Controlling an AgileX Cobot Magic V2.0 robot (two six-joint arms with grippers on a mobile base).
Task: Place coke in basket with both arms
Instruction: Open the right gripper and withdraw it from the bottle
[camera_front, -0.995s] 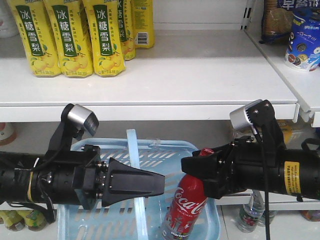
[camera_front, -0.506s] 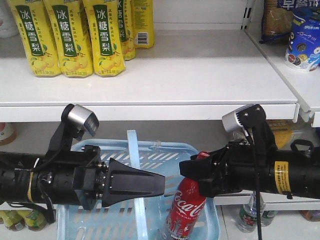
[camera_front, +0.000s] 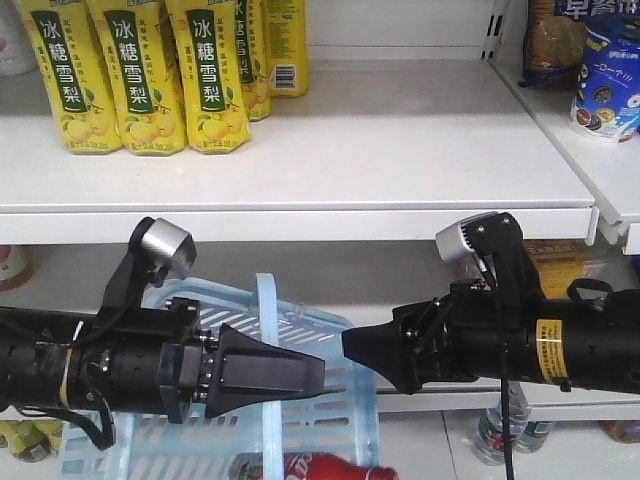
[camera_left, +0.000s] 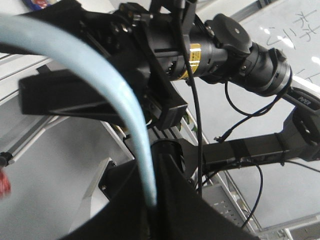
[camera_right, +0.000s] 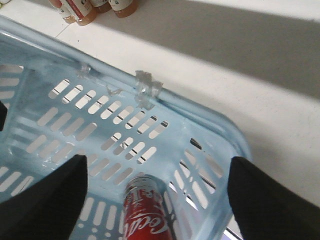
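Coke (camera_right: 146, 216) lies on its side inside the basket (camera_right: 210, 127), with the right gripper (camera_right: 157, 167) above the basket, jaws released and empty, and the left gripper (camera_front: 312, 375) clenching the basket's handle (camera_left: 127, 105), so placing looks done and the next move calls for lifting the right gripper clear of the basket.

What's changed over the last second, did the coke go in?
The right gripper opened and let go of the coke. It was held upright by the neck and now lies on its side on the basket floor. The basket shifted left and tilted. The left gripper stays on the handle, and the yellow bottles are unchanged.
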